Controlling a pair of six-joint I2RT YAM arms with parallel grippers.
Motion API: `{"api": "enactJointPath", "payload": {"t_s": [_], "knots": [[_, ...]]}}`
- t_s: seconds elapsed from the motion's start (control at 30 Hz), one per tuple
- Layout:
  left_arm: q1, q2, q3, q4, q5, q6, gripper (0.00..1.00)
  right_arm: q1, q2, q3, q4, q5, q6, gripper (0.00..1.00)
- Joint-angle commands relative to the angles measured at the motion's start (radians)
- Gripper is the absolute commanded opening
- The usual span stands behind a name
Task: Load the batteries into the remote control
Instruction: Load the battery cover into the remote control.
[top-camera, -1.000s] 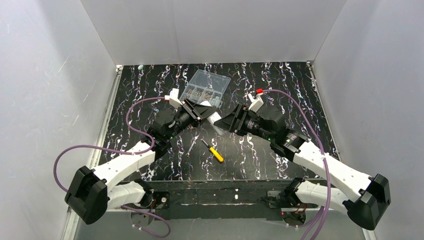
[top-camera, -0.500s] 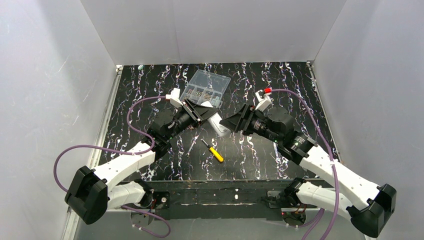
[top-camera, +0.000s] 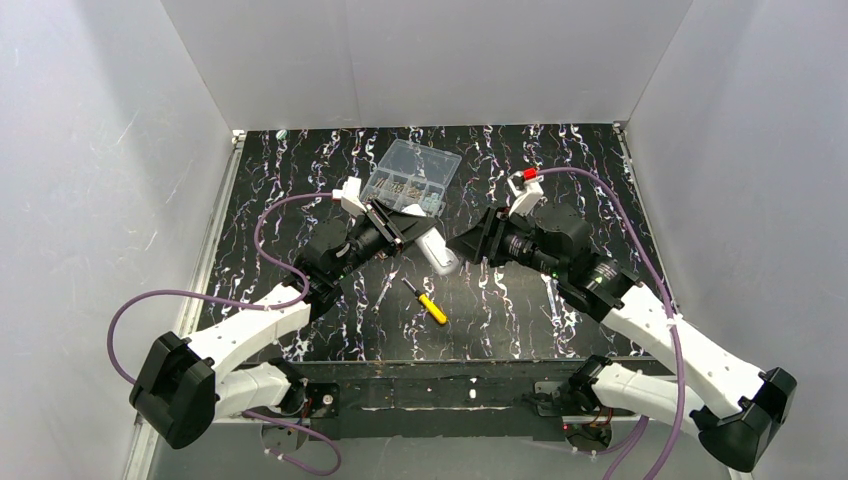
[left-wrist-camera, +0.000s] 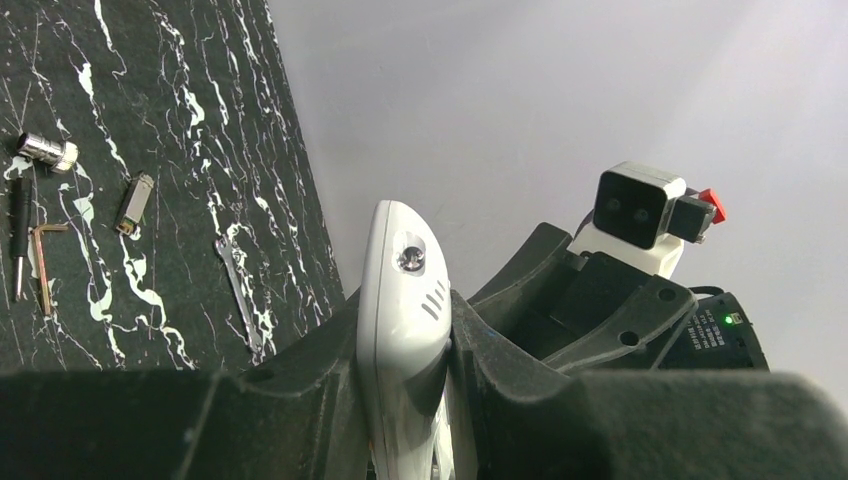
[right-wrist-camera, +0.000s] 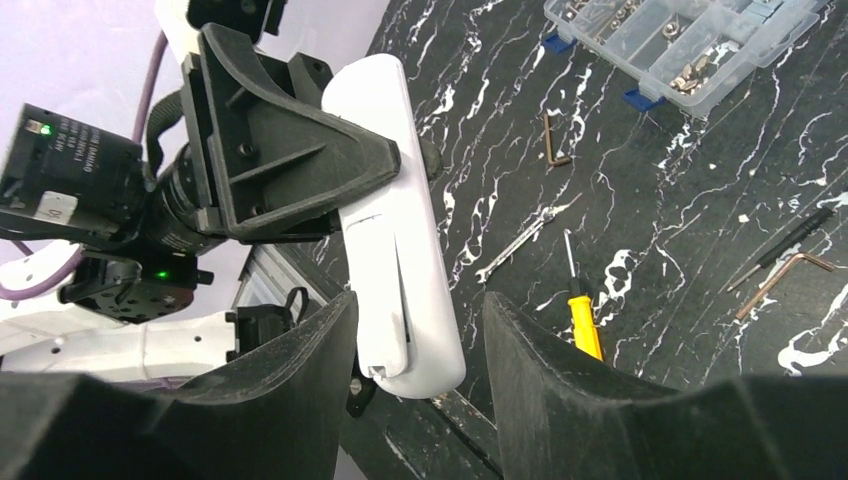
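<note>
Since half a second earlier, the right arm had swung its wrist round and edged back away from the white bar, while the left arm had hardly shifted.

The left fingers (left-wrist-camera: 300, 400) were clenched on the remote control (left-wrist-camera: 400, 280), one on each flat side near its middle, holding it clear of the table (top-camera: 560, 200). The right fingers (right-wrist-camera: 300, 380) were spread wide, one on either side of the remote control's (right-wrist-camera: 390, 230) free end and not closed on it. Whether the nearer one already brushed the plastic could not be told from that angle. Neither pair held any of the batteries.

From above, the remote control (top-camera: 438, 252) stuck out of the left fingers (top-camera: 393, 222) toward the near right, its long axis pointing at the right fingers (top-camera: 470, 242). The right arm was therefore the nearer one to the loose end, and the coming move looked like a pinch across that end.

The right wrist view showed a seam running down the remote's back, which I took to be the cover line, and the left wrist view did not show it. The left wrist view showed only the rounded tip, with its small round window and slots.

Farther out lay the yellow-handled screwdriver (top-camera: 430, 303) near the arms and the clear box (top-camera: 410, 175) toward the back.
</note>
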Motion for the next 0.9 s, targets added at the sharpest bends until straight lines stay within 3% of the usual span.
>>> {"api": "enactJointPath", "payload": {"t_s": [0.0,0.57,0.87], "knots": [[-0.004,-0.031,0.019,0.078,0.025,0.008,0.0,-0.002,0.006,0.032,0.006,-0.016,-0.044,0.57],[-0.004,-0.019,0.031,0.088,0.035,-0.003,0.0,-0.002,0.09,0.051,0.015,-0.07,-0.055,0.58],[-0.004,-0.014,0.035,0.09,0.034,-0.005,0.0,-0.003,0.099,0.055,-0.004,-0.019,-0.054,0.59]]}}
